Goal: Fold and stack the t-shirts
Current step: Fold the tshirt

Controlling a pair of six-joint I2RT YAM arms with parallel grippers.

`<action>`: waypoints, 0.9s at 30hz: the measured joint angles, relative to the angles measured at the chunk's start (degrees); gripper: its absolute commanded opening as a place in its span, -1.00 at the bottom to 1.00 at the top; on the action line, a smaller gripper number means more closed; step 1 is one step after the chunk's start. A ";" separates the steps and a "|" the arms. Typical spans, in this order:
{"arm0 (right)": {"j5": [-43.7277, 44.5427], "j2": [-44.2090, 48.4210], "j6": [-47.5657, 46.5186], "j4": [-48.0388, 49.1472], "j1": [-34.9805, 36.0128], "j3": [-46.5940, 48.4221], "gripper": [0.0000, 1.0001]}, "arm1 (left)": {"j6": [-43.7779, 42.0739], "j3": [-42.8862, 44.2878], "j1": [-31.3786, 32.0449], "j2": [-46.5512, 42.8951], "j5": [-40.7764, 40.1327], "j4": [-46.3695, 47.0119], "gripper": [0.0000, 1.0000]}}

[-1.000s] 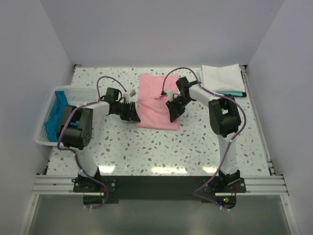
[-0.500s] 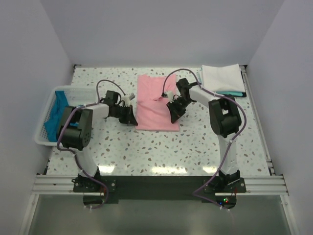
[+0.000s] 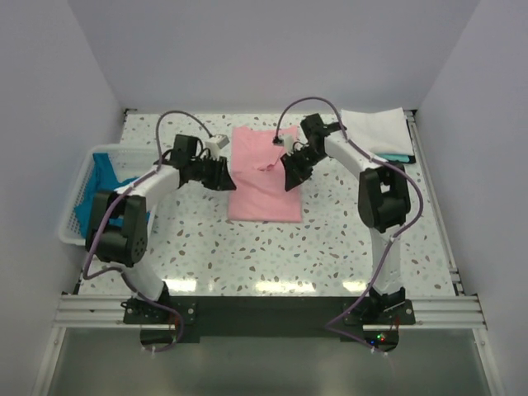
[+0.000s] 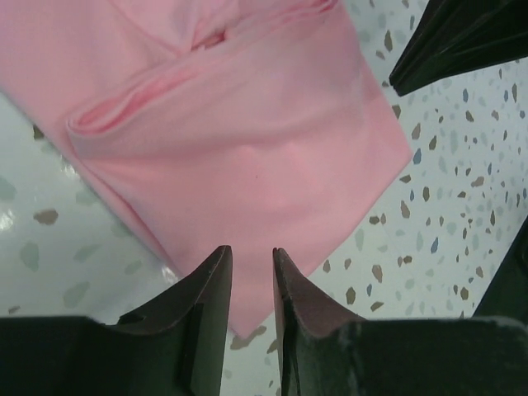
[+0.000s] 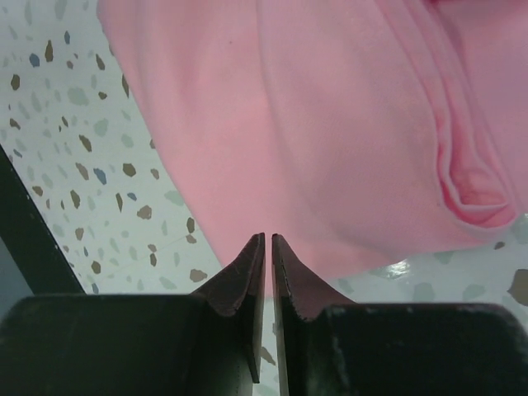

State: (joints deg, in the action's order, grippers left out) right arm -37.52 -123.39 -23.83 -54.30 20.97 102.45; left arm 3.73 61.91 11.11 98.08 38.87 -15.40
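A light pink t-shirt [image 3: 264, 186], folded into a narrow rectangle, lies flat at the table's middle. My left gripper [image 3: 221, 175] hovers at its left edge; in the left wrist view [image 4: 252, 252] the jaws stand slightly apart and empty above the pink cloth [image 4: 247, 148]. My right gripper [image 3: 290, 175] hovers at the shirt's right edge; in the right wrist view [image 5: 266, 238] the jaws are closed with nothing between them, above the pink cloth [image 5: 346, 124]. A folded white t-shirt [image 3: 375, 130] lies at the far right on a teal-blue one [image 3: 396, 157].
A white lattice basket [image 3: 73, 227] stands at the left edge with teal-blue cloth [image 3: 101, 177] in it. Grey walls close in the table on three sides. The right gripper's black fingers [image 4: 470, 41] show at the top right of the left wrist view.
Both grippers have drawn back from the shirt's near half toward the far side and lifted. The pink shirt lies flat where it was.
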 measured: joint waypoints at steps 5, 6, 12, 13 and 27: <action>-0.17 -3.50 1.75 1.84 -0.55 5.75 -0.86 | 2.03 6.45 2.67 5.16 -0.31 4.44 -0.48; -0.35 -4.90 2.43 2.73 -0.70 7.04 -0.87 | 2.78 7.63 2.93 7.02 -0.15 5.49 -0.49; -0.79 -13.62 5.60 8.11 -1.14 10.60 -0.89 | 5.11 12.20 1.81 19.10 0.20 8.66 -0.50; -1.62 -14.86 6.64 8.66 -1.29 10.67 -0.89 | 5.31 12.81 1.18 21.07 0.39 8.66 -0.50; -11.50 3.04 21.94 15.69 -2.60 -4.76 0.88 | 7.82 -0.37 -1.95 6.49 13.86 10.16 0.69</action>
State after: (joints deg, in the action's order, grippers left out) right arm -49.01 -120.36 -1.89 -38.61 18.37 97.69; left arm 11.55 61.54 9.17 104.57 52.73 -5.23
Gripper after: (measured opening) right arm 0.832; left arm 0.756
